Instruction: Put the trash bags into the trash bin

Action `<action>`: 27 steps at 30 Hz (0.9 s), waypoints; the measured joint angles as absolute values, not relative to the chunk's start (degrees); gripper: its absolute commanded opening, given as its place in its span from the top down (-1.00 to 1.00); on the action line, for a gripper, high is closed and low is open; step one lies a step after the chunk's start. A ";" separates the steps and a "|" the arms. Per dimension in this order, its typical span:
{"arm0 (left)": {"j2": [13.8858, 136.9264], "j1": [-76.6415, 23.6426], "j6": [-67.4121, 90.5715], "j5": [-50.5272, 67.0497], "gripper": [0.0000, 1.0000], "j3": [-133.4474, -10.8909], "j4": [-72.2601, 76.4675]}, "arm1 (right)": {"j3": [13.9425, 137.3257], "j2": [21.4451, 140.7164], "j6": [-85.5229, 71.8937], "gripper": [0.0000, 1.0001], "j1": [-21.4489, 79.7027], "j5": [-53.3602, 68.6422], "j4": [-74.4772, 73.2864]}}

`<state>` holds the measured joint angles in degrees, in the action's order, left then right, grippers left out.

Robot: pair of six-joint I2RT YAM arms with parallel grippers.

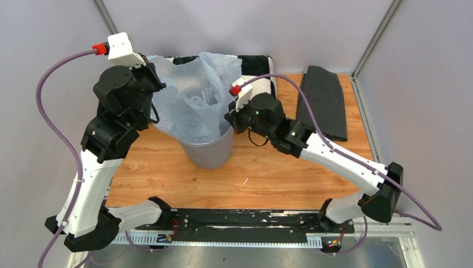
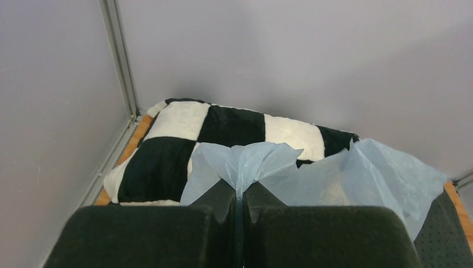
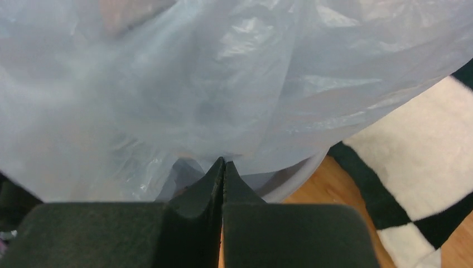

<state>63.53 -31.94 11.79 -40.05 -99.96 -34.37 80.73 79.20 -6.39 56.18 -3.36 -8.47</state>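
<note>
the bag (image 2: 362, 173) is pinched in the left gripper (image 2: 240, 192); the right gripper (image 3: 223, 167) is closed, bag just ahead, bin (image 3: 298, 178) rim beyond.

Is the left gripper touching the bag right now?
Touching. The left wrist view shows the left gripper shut on a bunched fold of the bag, plastic fanning out above its fingertips.
</note>
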 measured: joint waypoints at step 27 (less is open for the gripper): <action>61.54 -31.94 14.50 -37.63 1.00 -94.28 -34.83 | 79.70 68.84 -6.33 0.24 66.28 -8.75 -8.88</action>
